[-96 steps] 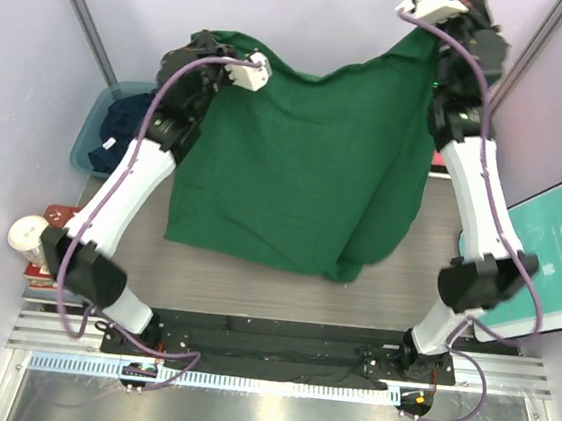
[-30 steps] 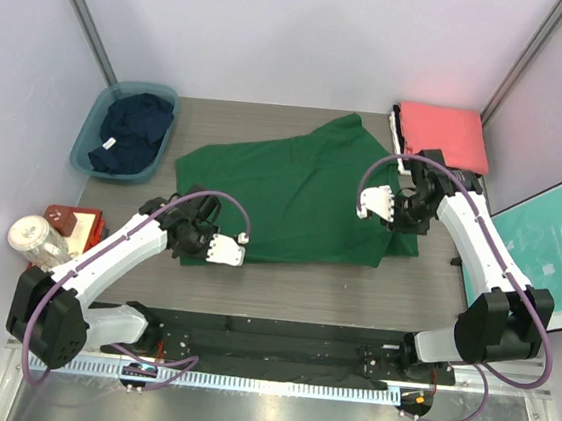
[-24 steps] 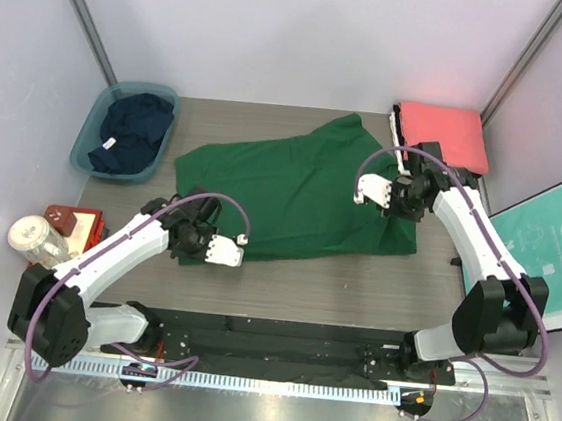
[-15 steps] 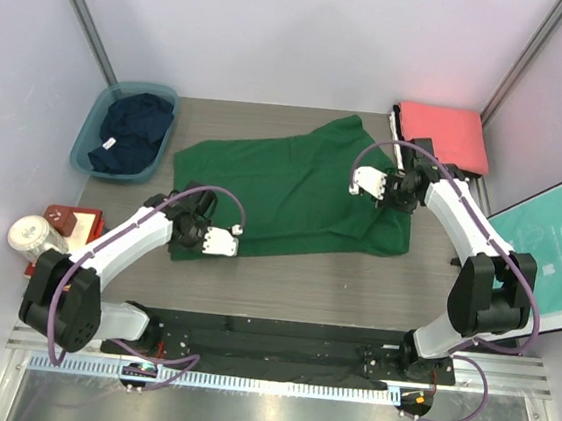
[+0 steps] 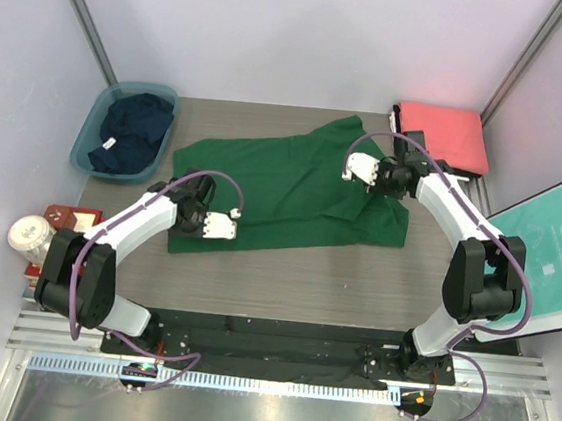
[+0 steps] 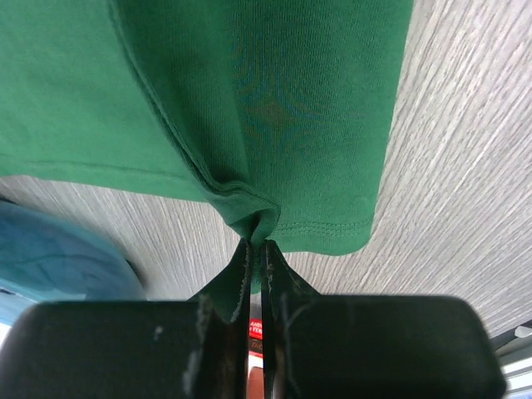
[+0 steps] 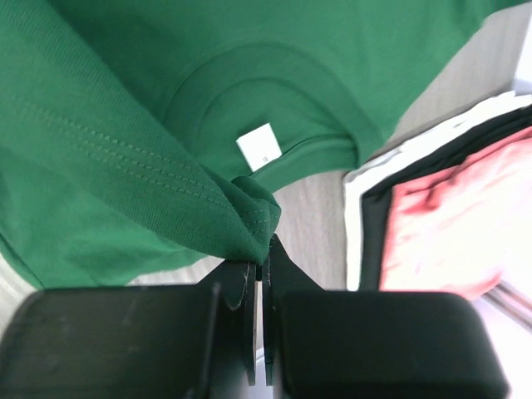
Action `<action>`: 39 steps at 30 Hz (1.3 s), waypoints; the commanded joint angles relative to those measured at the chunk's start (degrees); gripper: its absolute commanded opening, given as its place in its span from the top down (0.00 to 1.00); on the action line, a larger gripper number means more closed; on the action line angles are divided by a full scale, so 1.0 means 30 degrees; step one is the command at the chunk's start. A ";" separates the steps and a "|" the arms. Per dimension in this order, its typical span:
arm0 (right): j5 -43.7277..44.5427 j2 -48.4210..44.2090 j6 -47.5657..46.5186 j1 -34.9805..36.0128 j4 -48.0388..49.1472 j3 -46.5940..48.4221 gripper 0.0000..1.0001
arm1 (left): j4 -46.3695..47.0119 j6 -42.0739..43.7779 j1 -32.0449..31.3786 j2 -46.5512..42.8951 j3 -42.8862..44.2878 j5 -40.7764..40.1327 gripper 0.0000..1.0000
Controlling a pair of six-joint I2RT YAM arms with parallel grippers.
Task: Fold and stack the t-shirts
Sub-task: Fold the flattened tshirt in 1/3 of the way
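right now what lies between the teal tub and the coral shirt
The dark green t-shirt lies spread across that stretch, seen in the top view.

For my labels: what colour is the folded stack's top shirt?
The top shirt is coral-red; top external view.

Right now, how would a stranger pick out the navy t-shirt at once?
At the far left corner of the table stands a teal plastic tub. The navy t-shirt lies crumpled inside it. It is the only shirt in a container; the green one lies spread out, the coral-red one folded.
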 commanded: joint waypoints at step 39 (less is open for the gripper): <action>0.2596 0.2550 0.1274 0.1860 0.8434 0.0150 0.98 | 0.4225 -0.0750 0.1633 0.3655 0.1961 -0.1511 1.00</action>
